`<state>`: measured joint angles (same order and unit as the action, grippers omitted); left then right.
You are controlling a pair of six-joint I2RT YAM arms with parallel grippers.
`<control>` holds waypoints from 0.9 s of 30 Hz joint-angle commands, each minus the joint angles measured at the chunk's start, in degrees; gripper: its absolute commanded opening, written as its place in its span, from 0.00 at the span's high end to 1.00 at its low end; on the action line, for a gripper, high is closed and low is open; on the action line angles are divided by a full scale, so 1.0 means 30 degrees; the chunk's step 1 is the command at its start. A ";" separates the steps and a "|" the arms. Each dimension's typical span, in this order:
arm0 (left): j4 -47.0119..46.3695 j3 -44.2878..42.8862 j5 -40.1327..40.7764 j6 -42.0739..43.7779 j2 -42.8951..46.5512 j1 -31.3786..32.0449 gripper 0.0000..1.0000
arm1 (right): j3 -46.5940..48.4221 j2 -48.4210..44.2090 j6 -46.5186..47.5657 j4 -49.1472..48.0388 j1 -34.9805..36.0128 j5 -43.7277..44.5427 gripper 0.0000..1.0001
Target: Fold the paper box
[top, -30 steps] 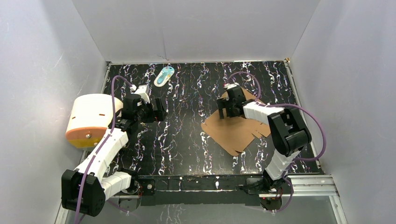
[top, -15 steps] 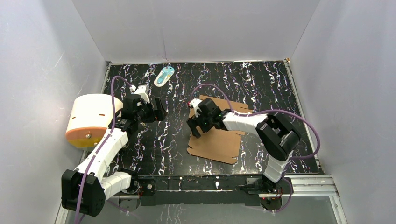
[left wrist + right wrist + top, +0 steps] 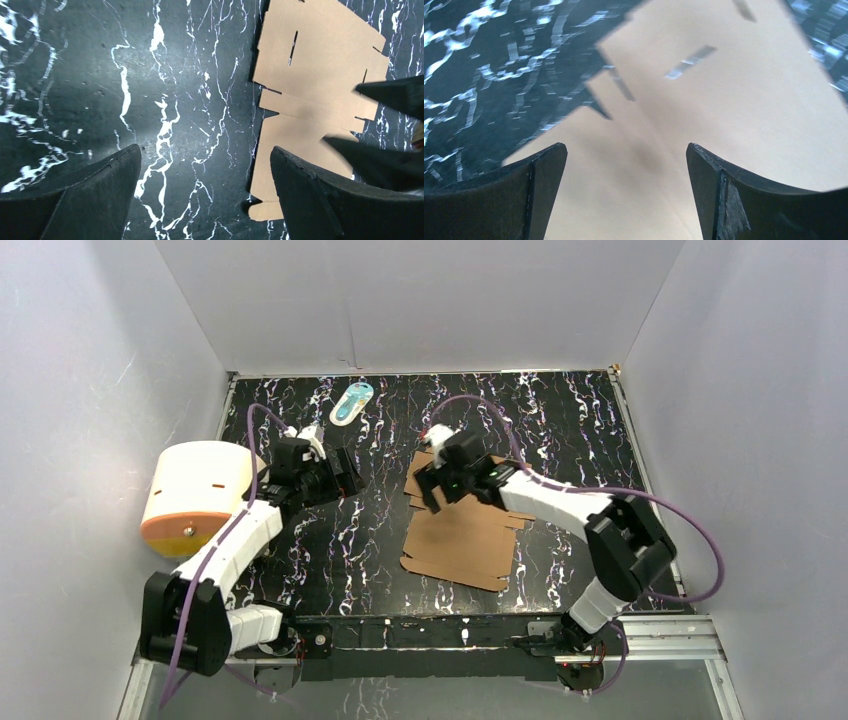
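right tool (image 3: 431, 495) and paper box (image 3: 462, 542) have moved left toward centre

Paper box (image 3: 460, 545) plain brown; table (image 3: 570, 420) black with white veins; cylinder (image 3: 195, 490) white and orange.

paper box (image 3: 460, 545) at centre, cylinder (image 3: 192, 492) far left; packet (image 3: 351, 402) behind

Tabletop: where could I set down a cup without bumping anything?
Barest: the far right corner of the table, beyond the right arm. Also the near strip between the left arm and the paper box. Crowded: the middle, around the left claw and right claw, and the left edge by the cylinder.
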<state>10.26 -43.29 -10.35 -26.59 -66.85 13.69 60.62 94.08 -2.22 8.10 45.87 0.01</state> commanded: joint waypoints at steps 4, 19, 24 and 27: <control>-0.0139 -0.1938 -0.2595 -0.1622 -0.2918 0.0278 0.02 | -0.2398 -0.3227 -0.3126 -0.0237 -0.5730 0.1424 0.01; 0.0439 -0.1624 -0.2299 0.1317 -0.2436 0.0302 0.02 | -0.3592 -0.2541 -0.4416 -0.0239 -1.1762 0.1113 0.01; 0.0033 -0.0790 -0.2107 0.1768 -0.1917 0.0385 0.02 | -0.3120 -0.1468 -0.4085 0.0480 -1.2049 0.0904 0.01; -0.0100 -0.0339 -0.2141 0.1787 -0.1386 0.0539 0.02 | -0.3201 -0.1215 -0.4036 0.0382 -1.2050 0.0536 0.01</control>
<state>10.50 -46.15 -15.97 -22.57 -74.74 14.66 49.71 89.69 -14.63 9.37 10.07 3.29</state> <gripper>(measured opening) 0.980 0.985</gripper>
